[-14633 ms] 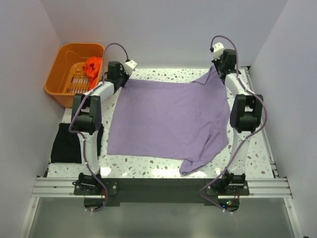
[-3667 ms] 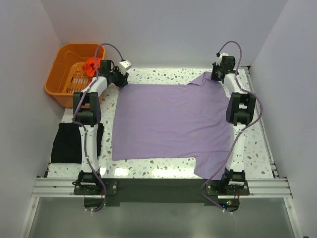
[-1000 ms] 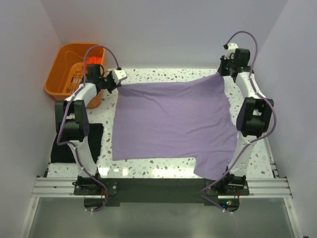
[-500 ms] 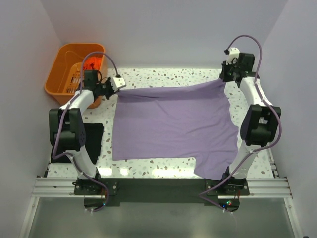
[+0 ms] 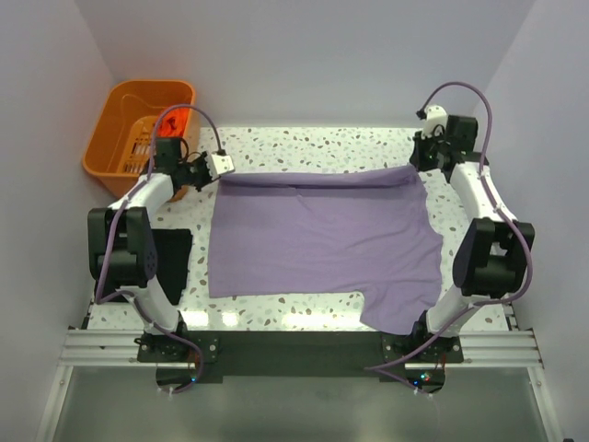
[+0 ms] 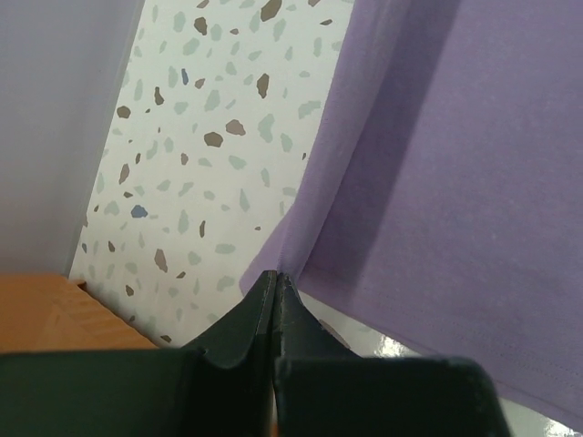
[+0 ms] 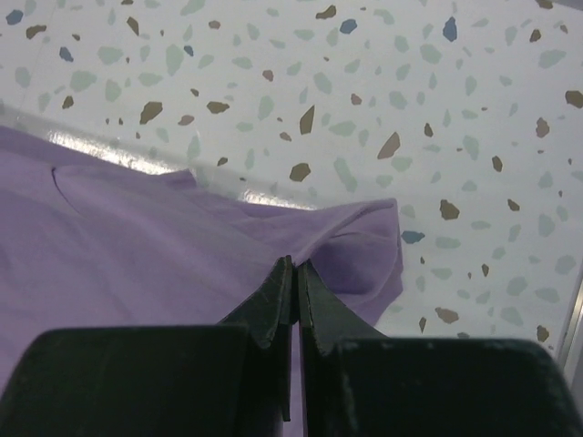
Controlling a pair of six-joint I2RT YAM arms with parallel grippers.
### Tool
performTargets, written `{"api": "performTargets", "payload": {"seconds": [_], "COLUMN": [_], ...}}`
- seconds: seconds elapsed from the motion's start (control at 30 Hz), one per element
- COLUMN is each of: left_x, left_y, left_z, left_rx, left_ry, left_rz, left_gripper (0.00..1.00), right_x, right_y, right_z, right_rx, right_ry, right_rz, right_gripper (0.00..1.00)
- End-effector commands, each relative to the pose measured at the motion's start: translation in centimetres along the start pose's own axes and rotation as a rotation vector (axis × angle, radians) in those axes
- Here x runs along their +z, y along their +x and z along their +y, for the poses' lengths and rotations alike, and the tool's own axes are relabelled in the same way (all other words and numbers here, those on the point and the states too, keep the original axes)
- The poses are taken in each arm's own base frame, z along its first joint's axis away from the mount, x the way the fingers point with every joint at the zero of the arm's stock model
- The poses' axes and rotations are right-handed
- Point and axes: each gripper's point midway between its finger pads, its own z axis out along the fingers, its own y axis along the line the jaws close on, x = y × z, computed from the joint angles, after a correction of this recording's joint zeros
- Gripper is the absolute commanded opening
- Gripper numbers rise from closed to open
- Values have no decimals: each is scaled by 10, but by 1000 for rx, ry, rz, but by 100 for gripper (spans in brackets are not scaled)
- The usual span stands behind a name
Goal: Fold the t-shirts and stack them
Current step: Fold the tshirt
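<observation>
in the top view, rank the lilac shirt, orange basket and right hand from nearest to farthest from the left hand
From the left hand:
1. lilac shirt, far left corner pinched in it.
2. orange basket, farther back on the left.
3. right hand, across at the shirt's far right corner.

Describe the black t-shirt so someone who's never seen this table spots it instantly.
Off the speckled table's far left corner sits an orange basket. Toward the near edge on that side lies the black t-shirt, the only dark cloth, beside the big spread lilac t-shirt.
</observation>
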Motion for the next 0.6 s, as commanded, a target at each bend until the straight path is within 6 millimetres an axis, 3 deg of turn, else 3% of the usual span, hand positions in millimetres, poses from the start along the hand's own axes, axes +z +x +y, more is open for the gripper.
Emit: {"api": "performTargets", "payload": {"seconds": [0.0, 0.57], "left_x": [-13, 0], "left_y": [-6, 34], "left_z": [4, -44], "left_rx": [78, 82], "left_ry": [-18, 94], "left_rz": [-12, 67], "left_gripper": [0, 0], "right_x": [-19, -23], "right_y": [0, 101], "right_z": [3, 25], "right_rx": [-38, 26], "right_ry": [3, -20], "right_rz": [-24, 193], "right_gripper": [0, 0]}}
